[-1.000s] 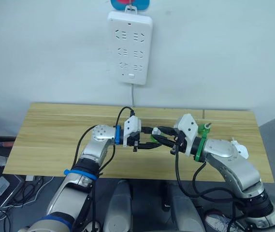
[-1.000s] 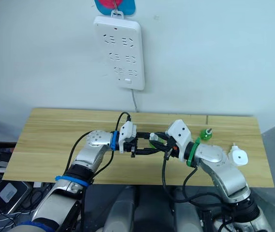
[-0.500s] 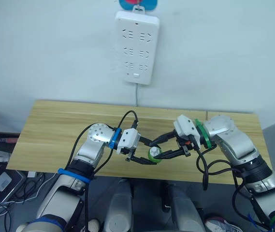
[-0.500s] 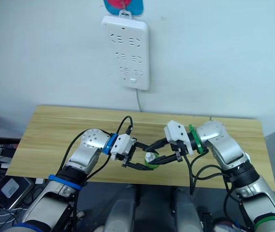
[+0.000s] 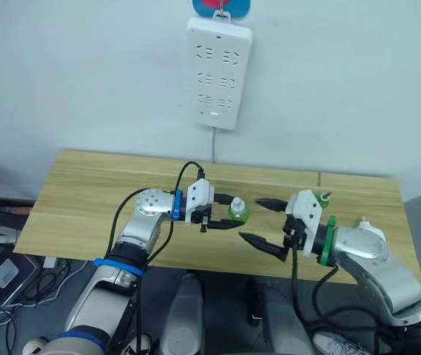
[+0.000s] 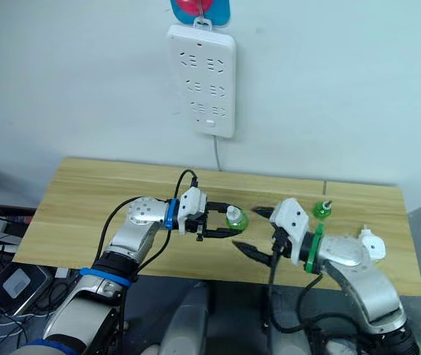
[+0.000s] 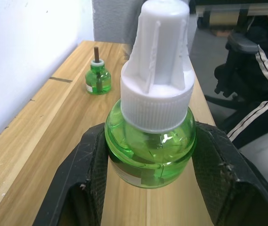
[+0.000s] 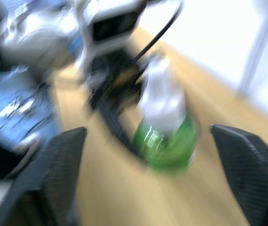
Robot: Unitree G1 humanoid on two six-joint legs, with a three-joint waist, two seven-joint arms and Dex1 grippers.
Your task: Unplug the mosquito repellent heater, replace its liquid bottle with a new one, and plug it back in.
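- Mosquito repellent heater (image 6: 368, 242): small white block resting on the wooden table (image 5: 84, 192) near its right end, just beside the right arm; well apart from the power strip (image 5: 218, 74); its prongs and orientation cannot be made out
- Power strip: long, white, hung on the wall above the table's far edge; cable drops from its lower end toward the table; no plug seated in its sockets
- Left gripper (image 5: 225, 213): clamped around a capped green bottle (image 7: 149, 141); the black fingers (image 7: 89, 179) press on both sides of the bottle's rounded green body; the ribbed white cap stands clear above the fingers; bottle held over the middle of the table, near its front edge
- Right gripper (image 5: 251, 219): spread wide and holding nothing; fingertips point toward the capped green bottle but stand apart from it; one finger lies nearer the wall, the other nearer the table's front edge
- Second green bottle (image 5: 315, 198): uncapped, wick showing at the top; standing upright on the table, between the right arm and the wall
- A person's leg (image 7: 256, 117) in dark striped trousers, beyond the table's end in the left wrist view
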